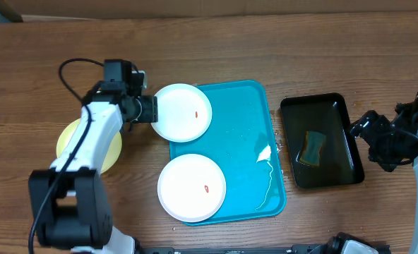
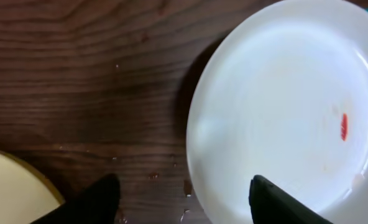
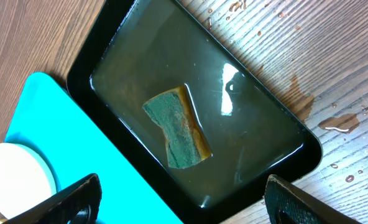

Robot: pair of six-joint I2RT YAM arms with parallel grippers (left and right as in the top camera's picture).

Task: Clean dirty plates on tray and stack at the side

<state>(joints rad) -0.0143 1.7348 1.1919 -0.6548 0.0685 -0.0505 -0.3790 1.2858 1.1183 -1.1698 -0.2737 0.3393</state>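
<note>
My left end effector (image 2: 184, 186) hangs open astride the rim of the upper plate (image 2: 277, 106); next, I judge, close and lift.

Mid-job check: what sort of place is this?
Probably a lab bench staged as a dishwashing station: wood-grain table, blue tray with stained white plates, and a water-filled black tray holding a sponge.

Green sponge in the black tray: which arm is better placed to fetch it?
Right, probably: right gripper hovers open by the glossy black tray holding the green sponge; left gripper is at a round white plate.
</note>
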